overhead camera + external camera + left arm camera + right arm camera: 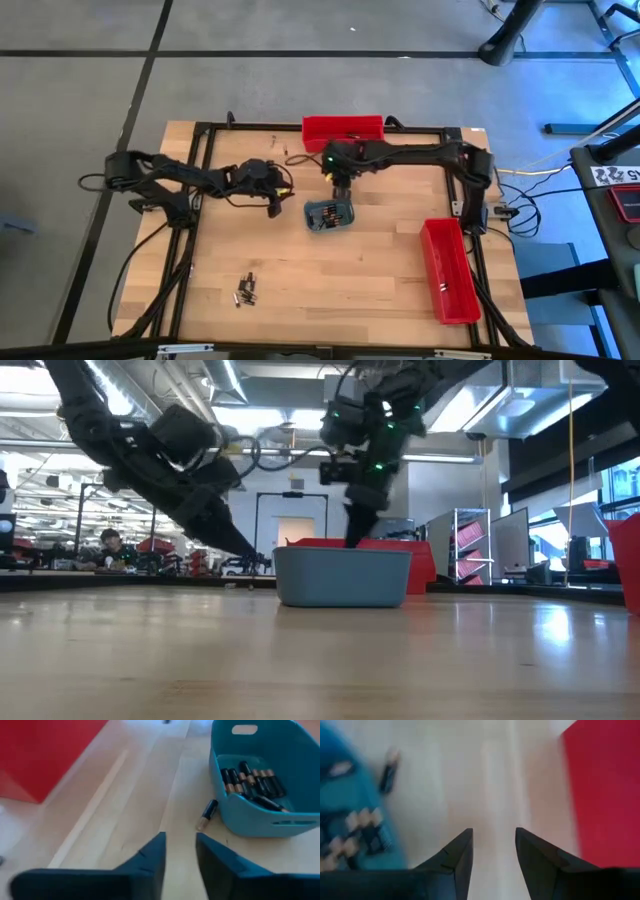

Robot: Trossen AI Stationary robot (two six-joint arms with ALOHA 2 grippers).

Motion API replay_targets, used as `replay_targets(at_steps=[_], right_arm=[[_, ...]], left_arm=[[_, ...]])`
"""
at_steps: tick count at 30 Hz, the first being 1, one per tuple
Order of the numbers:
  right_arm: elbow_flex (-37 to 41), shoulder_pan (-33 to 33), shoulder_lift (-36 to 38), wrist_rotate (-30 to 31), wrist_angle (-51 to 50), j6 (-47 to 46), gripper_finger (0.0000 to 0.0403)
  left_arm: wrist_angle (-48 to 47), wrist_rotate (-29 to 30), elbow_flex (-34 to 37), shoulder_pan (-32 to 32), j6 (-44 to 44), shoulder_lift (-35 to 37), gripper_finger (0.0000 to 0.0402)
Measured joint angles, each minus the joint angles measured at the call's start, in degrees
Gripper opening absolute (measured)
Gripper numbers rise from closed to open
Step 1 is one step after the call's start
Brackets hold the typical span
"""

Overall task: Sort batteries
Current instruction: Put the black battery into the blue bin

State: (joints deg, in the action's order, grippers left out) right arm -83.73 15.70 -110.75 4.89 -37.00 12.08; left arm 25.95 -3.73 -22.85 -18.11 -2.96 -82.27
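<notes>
Most batteries (252,782) lie heaped in the blue tray (300,827), with one loose battery (207,814) on the wood just beside its wall. The left gripper (180,851), nearest that stray, and the right gripper (493,847), just beyond the tray, both stand part open and empty; a clumsy pinch could roll the stray under the tray's rim or nudge the tray

A: Even bright light is seen on the table (330,270) from above; shadows are faint. Ceiling strip lights (232,380) are blown out in the low view.

B: Right wrist view is smeared, teal tray (350,820) blurred; left wrist fingers (150,860) are soft.
</notes>
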Motion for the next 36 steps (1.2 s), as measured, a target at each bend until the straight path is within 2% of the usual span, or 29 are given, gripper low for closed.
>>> replay_targets(at_steps=[4,8,12,17,23,26,28,32,34,36], right_arm=[[7.6,-0.1,2.5,-4.5,5.1,-3.2,0.0150],[11.9,-1.1,2.8,-5.9,8.5,-6.3,0.0150],[13.1,-2.6,2.9,-6.0,10.4,-7.6,0.0150],[13.2,-4.3,2.9,-5.9,10.0,-7.4,0.0150],[13.2,-4.6,2.9,-5.9,7.9,-7.4,0.0150],[13.2,-4.5,3.0,-3.9,7.7,-7.3,0.0150],[13.2,-4.5,3.7,-1.8,7.7,-7.3,0.0150],[13.2,-4.5,6.8,1.8,8.3,-7.3,0.0150],[13.2,-4.5,8.9,3.0,8.3,-7.4,0.0150],[13.7,-4.5,11.1,3.6,9.3,-7.4,0.0150]], left_arm=[[4.9,-1.6,0.0,0.0,-2.5,-6.6,0.0161],[10.5,-4.5,-0.3,0.0,-8.3,-13.4,0.0190],[15.7,-7.5,-3.0,0.0,-11.6,-19.6,0.0199],[16.1,-11.9,-8.7,-0.1,-15.0,-26.1,0.0200],[15.8,-14.8,-10.9,-0.2,-17.1,-28.2,0.0198],[15.7,-15.4,-10.8,-0.2,-18.3,-28.4,0.0178],[15.1,-15.8,-10.8,-0.1,-18.6,-28.4,0.0151],[13.8,-16.2,-10.8,-0.2,-18.3,-28.4,0.0067],[13.4,-16.1,-10.7,-0.5,-15.5,-28.3,0.0026],[12.4,-16.0,-10.6,-1.3,-11.8,-27.2,0.0023]])
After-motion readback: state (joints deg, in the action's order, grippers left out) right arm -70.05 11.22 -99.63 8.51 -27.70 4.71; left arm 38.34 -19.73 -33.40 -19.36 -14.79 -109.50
